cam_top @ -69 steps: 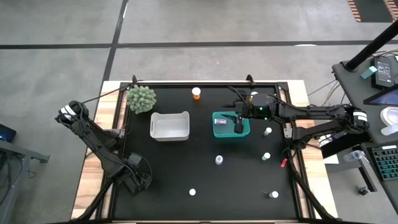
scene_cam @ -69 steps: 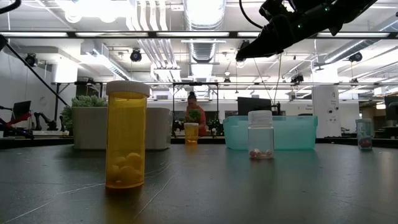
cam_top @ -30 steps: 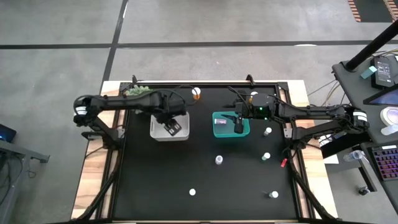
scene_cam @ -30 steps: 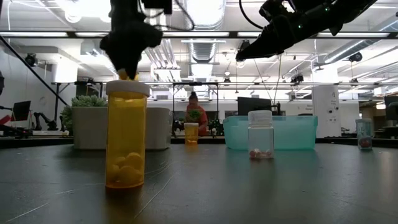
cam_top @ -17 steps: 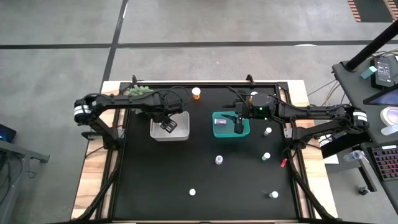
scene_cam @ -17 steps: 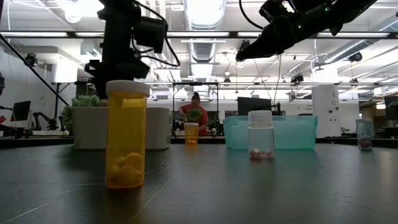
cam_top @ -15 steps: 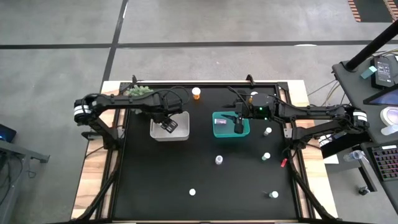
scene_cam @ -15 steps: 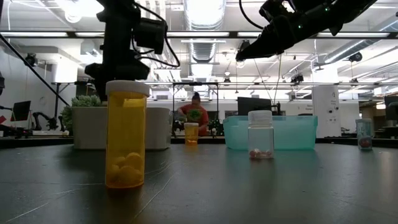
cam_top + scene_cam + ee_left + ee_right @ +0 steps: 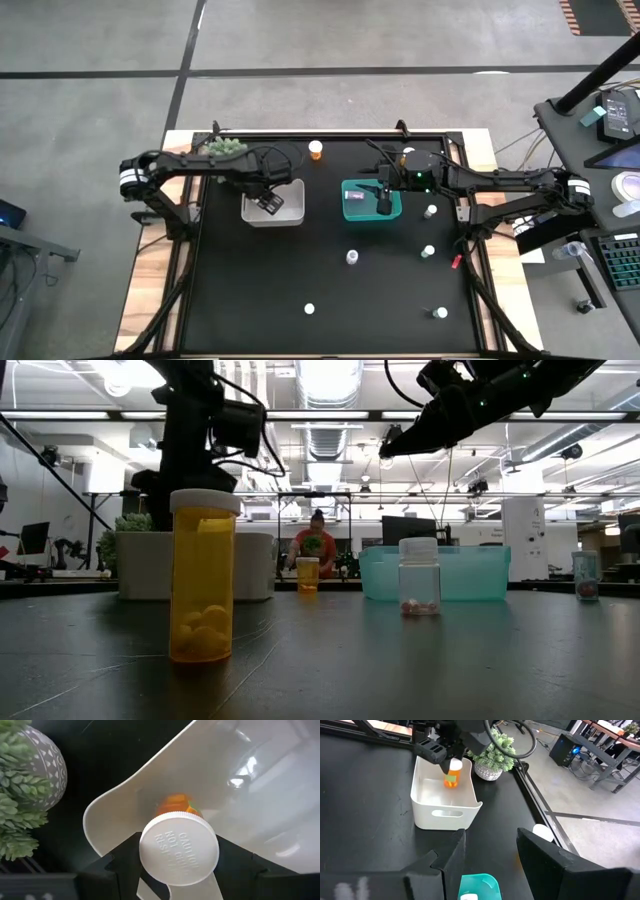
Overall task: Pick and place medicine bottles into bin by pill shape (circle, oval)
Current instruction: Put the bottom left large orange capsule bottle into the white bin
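While the left hand (image 9: 449, 756) is clamped on an amber bottle (image 9: 452, 774) directly beneath it inside the white bin (image 9: 446, 812), the right hand (image 9: 383, 205), fingers apart, hangs empty above the teal bin (image 9: 358, 214) farther off.

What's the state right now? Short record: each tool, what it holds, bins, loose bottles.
left tool: over the white bin, shut on an amber bottle, white cap up
amber bottle: hanging inside the white bin's opening, not yet released
right tool: above the teal bin, open, nothing between the fingers
teal bin: one bottle inside, seen in the right wrist view
loose bottles, high view: amber one near the far edge; others on the mat toward the near and right sides
plant: beside the white bin
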`<act>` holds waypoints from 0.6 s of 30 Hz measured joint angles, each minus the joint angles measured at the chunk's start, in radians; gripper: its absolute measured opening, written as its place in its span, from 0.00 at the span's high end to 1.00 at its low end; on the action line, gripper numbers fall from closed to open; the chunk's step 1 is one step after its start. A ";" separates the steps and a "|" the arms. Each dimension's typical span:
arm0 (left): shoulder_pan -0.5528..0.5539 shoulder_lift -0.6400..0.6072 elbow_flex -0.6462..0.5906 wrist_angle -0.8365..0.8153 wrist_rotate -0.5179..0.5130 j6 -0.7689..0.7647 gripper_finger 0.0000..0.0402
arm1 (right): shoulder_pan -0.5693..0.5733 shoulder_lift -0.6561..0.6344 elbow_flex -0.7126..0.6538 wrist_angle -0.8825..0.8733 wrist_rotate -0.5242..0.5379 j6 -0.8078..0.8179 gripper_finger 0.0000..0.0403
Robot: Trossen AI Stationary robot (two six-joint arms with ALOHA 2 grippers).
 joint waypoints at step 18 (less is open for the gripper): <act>0.002 0.000 -0.031 0.047 -0.045 -0.008 0.41 | 0.000 0.000 0.000 0.000 0.000 0.000 0.58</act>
